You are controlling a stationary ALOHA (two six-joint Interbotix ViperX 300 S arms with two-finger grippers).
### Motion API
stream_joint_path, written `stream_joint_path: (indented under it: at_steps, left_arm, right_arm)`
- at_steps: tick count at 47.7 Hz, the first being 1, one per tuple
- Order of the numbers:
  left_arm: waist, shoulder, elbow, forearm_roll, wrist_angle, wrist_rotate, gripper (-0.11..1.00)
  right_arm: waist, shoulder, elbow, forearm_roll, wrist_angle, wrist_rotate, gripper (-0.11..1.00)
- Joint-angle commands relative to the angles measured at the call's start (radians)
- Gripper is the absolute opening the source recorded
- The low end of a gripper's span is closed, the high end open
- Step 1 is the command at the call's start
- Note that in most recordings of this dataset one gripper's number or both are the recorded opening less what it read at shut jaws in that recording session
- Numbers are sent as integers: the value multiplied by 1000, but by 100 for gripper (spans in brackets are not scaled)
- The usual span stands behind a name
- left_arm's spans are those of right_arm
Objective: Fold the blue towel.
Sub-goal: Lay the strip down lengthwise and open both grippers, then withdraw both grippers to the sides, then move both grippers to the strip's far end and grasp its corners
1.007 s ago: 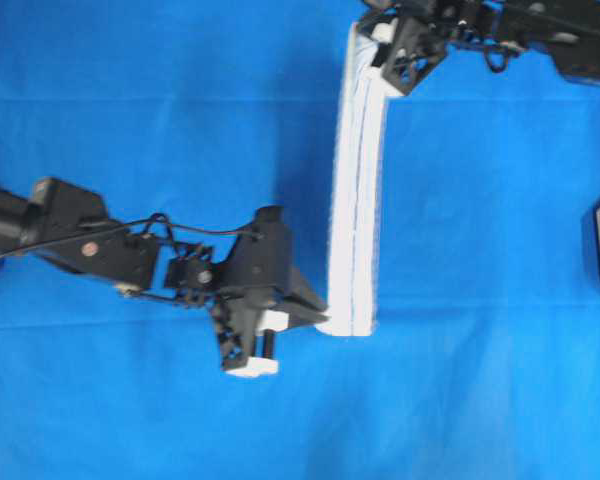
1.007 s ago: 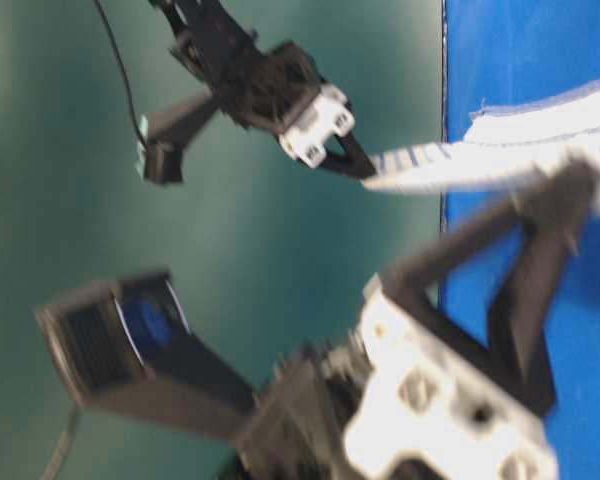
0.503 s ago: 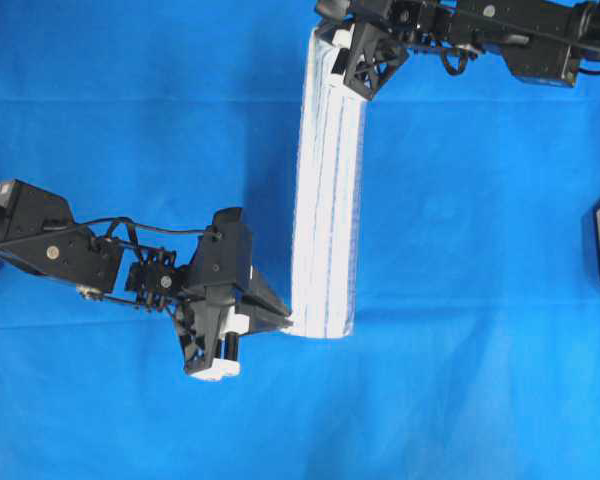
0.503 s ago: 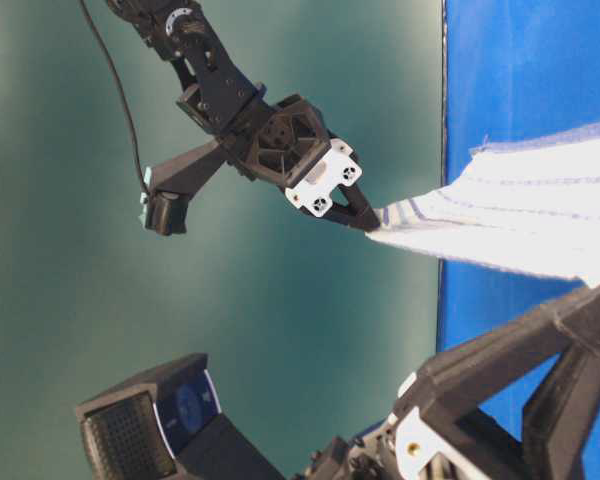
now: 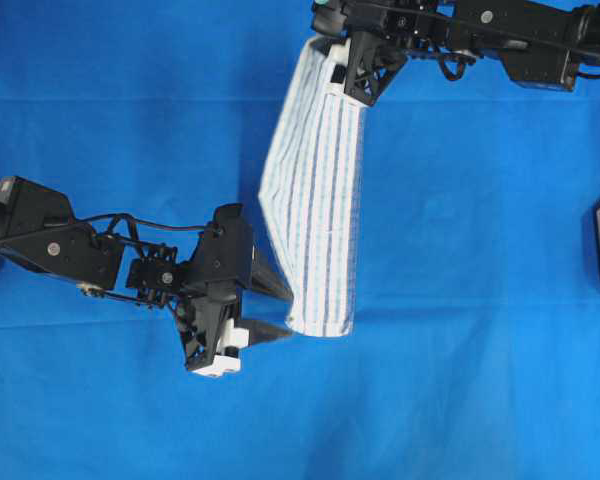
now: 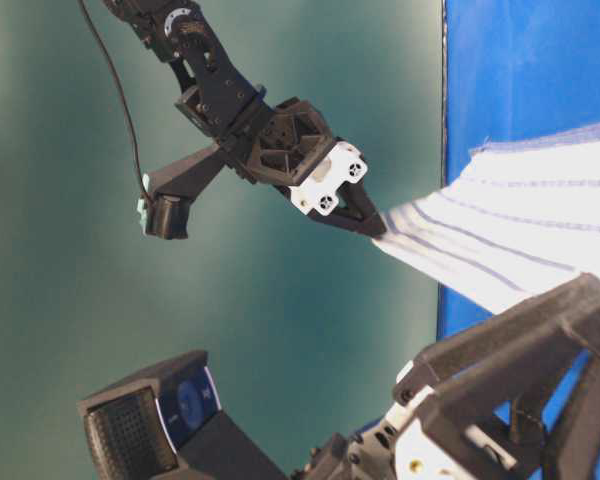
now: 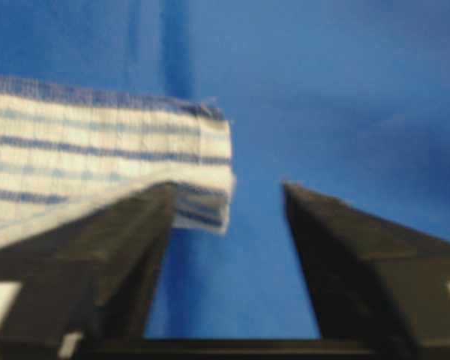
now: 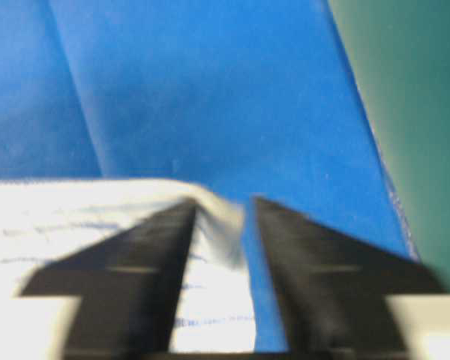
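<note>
Blue towel (image 5: 320,210): folded into a long narrow strip, lying lengthwise down the middle of the overhead view, far end at the top edge, near end low in the middle; upper layer bulging out to the left, partly lifted off the lower one.
Towel pattern: white weave, fine light-blue check, darker blue stripes running along the length.
Tabletop (image 5: 480,300): covered in plain solid blue cloth under the whole strip.
Left gripper (image 5: 270,312): at the near left corner of the towel; jaws spread, one finger (image 7: 127,247) under the corner of the cloth, the other finger standing apart over bare blue covering; nothing pinched.
Left wrist view: towel corner (image 7: 202,180) draped over the left finger, blurred.
Right gripper (image 5: 348,88): at the far end of the towel, close to the top edge of the overhead view; jaws parted with a fold of cloth between them, not pressed on it as far as the blurred wrist view shows.
Right wrist view: towel edge (image 8: 221,217) in the gap between the dark fingers.
Table-level view: towel end (image 6: 460,240) sloping down from the tip of the right gripper.
</note>
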Motion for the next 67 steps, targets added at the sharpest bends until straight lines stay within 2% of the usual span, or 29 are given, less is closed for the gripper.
stream_joint_path:
  at_steps: [1, 3, 7, 11, 18, 25, 31, 35, 41, 47, 54, 67]
  left_arm:
    - [8, -57, -15, 2, 26, 5, 58]
    - [14, -84, -12, 3, 61, 6, 63]
    - [28, -143, -6, 5, 135, 11, 72]
    - [51, -213, 9, 6, 210, 21, 72]
    - [92, -325, 49, 6, 252, 91, 72]
    - [155, -442, 104, 6, 218, 186, 72]
    - [212, -532, 178, 6, 133, 245, 72]
    - [241, -591, 222, 6, 91, 268, 72]
    - [265, -669, 287, 6, 41, 282, 72]
    - [273, -726, 354, 6, -20, 282, 72]
    - [273, -738, 376, 6, -46, 281, 72]
    - [287, -710, 364, 5, -71, 281, 72]
  right_arm:
    - [2, -57, -9, -3, -3, -2, 56]
    - [2, -69, -6, -3, -2, -2, 63]
    - [3, -109, 8, -3, -2, -2, 56]
    - [8, -149, 28, -3, -2, 0, 51]
    - [32, -238, 87, -3, -8, 5, 52]
    - [78, -353, 184, 3, -43, 23, 52]
    - [130, -468, 296, 23, -133, 37, 52]
    - [170, -546, 362, 43, -193, 60, 52]
    - [236, -646, 456, 48, -262, 103, 52]
    - [279, -683, 520, 48, -316, 135, 52]
    - [284, -683, 546, 49, -339, 160, 52]
    - [273, -678, 534, 44, -342, 152, 54]
